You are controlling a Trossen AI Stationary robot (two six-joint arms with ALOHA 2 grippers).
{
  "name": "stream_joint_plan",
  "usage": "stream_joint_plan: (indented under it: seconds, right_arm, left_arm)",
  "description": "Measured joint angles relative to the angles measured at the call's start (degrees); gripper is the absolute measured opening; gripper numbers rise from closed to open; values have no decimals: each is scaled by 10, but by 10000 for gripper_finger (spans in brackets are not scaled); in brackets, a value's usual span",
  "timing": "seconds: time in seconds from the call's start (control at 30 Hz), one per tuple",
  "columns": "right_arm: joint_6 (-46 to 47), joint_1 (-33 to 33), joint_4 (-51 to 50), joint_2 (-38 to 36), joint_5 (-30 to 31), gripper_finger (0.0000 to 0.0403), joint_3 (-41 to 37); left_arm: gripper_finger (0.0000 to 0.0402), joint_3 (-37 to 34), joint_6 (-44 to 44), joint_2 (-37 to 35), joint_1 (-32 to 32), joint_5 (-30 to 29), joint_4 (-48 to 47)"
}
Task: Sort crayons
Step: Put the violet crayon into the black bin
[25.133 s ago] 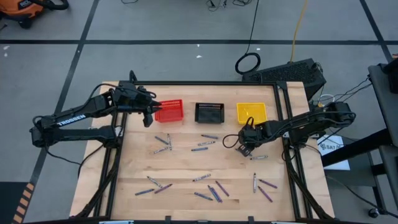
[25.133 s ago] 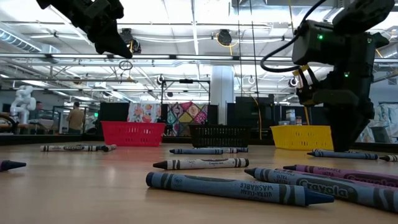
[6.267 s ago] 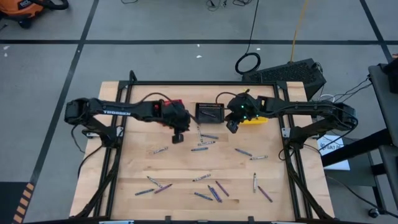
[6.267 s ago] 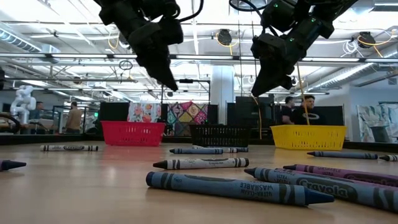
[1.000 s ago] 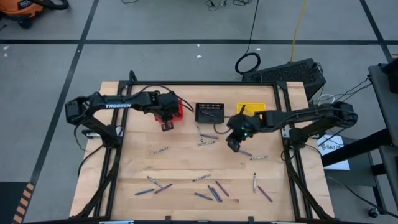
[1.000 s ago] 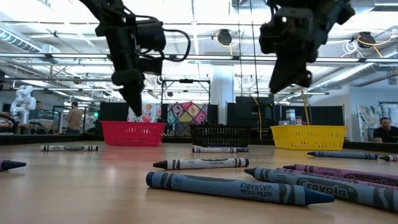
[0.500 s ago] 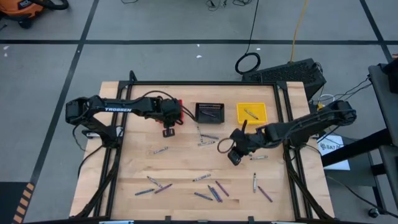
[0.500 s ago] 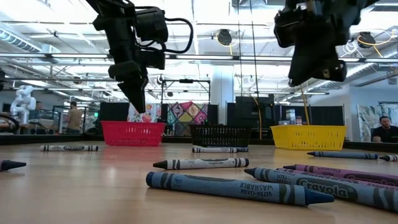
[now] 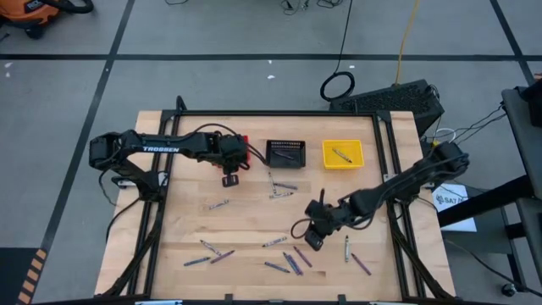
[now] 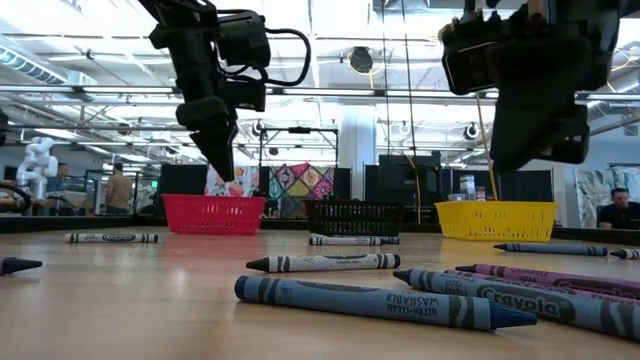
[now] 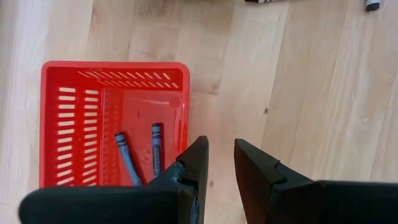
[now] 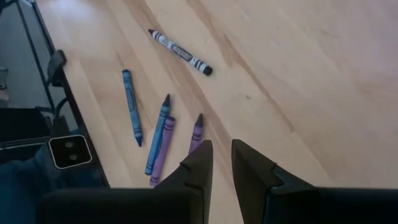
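Left end effector [image 9: 229,179] is hovering just beside the red basket [image 9: 241,151] near the tabletop's [image 9: 254,220] far edge, fingers slightly apart, empty. Right end effector [image 9: 312,241] is hanging above crayons [image 9: 292,258] scattered toward the near edge, fingers slightly apart, empty. Two blue crayons [image 11: 141,152] are lying in the red basket.

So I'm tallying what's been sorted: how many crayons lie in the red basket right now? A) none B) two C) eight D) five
B: the left wrist view looks down into the red basket and shows two blue crayons lying side by side on its floor, just ahead of the empty left hand.
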Motion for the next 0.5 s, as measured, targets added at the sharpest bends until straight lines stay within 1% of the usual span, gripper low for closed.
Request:
stream_joint_plan:
  seconds: [0.3,0.43,0.5]
  right_arm:
    - [-76,3,12,5,-2,47,0]
    - [-77,-1,10,5,2,48,0]
    - [-72,-1,11,5,17,48,0]
  left_arm:
    - [75,0,0,0,0,0,6]
    - [75,0,0,0,0,0,6]
    - [75,0,0,0,0,0,6]
